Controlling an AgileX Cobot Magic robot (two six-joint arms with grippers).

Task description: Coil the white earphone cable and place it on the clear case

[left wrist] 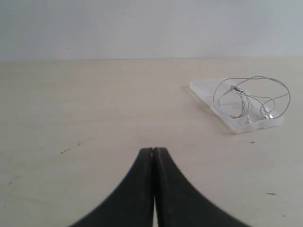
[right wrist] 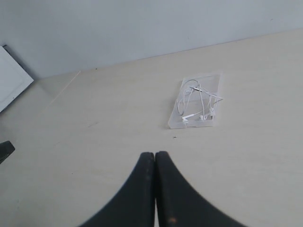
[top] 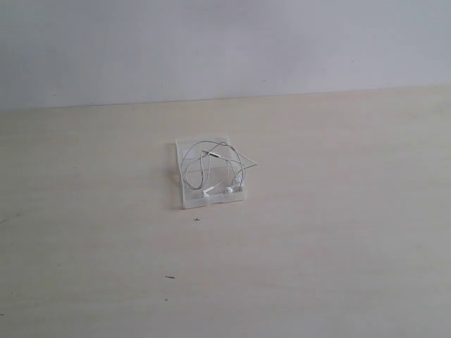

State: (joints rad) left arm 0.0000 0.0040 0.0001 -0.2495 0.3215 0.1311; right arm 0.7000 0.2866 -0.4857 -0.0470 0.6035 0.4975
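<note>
**Both pincers closed and empty, cable bundled on case**

Nearest the wrist cameras: the left pincer is pressing its dark fingers together, tips meeting, nothing between them. The right pincer is doing the same, holding nothing. Both are hanging above bare pale worktop, well apart from the task's things; neither is showing in the exterior view.

Further out, two small dark specks are lying on the worktop, the first just in front of the case.

Mid-worktop, the clear case is lying flat. The white earphone cable is resting on top of it in loose, uneven loops, earbuds sitting near the front edge, inline remote towards the back. One loop is poking past the case's right edge.

Behind it all, a plain grey wall is closing off the worktop.
</note>
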